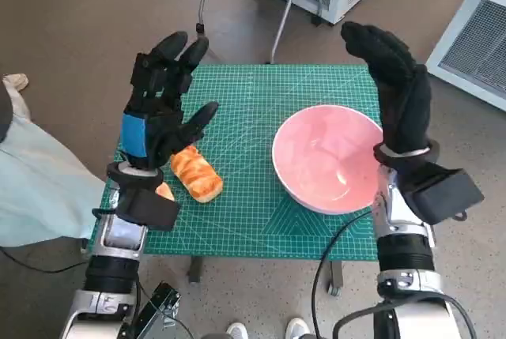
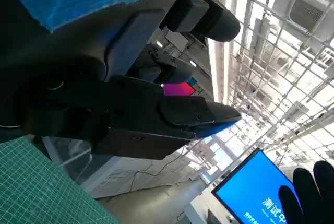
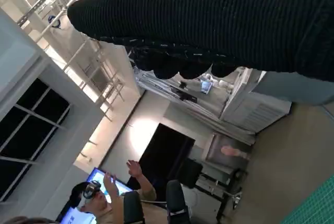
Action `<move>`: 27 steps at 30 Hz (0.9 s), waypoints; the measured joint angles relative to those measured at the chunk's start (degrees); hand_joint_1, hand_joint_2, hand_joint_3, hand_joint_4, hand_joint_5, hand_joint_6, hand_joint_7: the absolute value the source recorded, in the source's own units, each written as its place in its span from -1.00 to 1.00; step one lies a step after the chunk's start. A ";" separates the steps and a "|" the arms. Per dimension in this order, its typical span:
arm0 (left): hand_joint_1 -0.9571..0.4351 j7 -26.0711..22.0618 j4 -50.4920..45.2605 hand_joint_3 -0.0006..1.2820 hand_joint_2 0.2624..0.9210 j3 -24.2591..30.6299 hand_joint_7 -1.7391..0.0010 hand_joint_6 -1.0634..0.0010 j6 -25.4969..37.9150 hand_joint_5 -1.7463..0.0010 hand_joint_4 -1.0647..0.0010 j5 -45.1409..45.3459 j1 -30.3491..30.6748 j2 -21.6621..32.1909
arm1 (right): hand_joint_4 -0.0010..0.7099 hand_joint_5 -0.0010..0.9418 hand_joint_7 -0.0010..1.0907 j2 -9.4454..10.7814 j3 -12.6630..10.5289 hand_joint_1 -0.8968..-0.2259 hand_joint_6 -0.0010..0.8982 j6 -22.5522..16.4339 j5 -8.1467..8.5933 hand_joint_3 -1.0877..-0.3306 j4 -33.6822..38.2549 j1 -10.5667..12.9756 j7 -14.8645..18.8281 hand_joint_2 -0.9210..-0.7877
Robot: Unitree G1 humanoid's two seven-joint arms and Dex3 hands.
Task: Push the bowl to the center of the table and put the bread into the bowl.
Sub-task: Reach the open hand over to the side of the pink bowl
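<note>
The black left hand with blue tape across its back (image 1: 162,102) is raised above the near left part of the table, fingers spread apart and gripping nothing, its thumb stretched toward the middle high above the table. The right hand in the black knitted glove (image 1: 395,90) stands upright beside the far right edge of the bowl, fingers extended and slightly apart, holding nothing; I cannot tell whether the glove touches the rim. The wide pink plastic bowl (image 1: 328,157) sits on the right half of the green gridded cutting mat (image 1: 253,110) that covers the small table, and there is nothing in it. The golden-brown oblong bread roll (image 1: 196,173) lies on the mat's near left, outside the bowl and well apart from it, its long axis running diagonally from under the left hand toward the table's near edge. Its far end is hidden beneath the left palm, and a small orange thing (image 1: 164,191) beside the left wrist is mostly covered, so I cannot make it out. In the right wrist view a person (image 3: 112,200) sits far off with a hand raised, near a blue screen (image 3: 99,179)
</note>
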 measured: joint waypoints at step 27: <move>0.04 -0.21 -1.96 -0.59 1.00 0.22 0.14 0.74 0.21 0.51 0.61 -0.34 1.19 -0.27 | -0.03 -0.99 0.24 -5.81 -9.90 0.28 -0.85 -6.70 -0.24 -0.12 18.03 10.64 -11.04 -1.00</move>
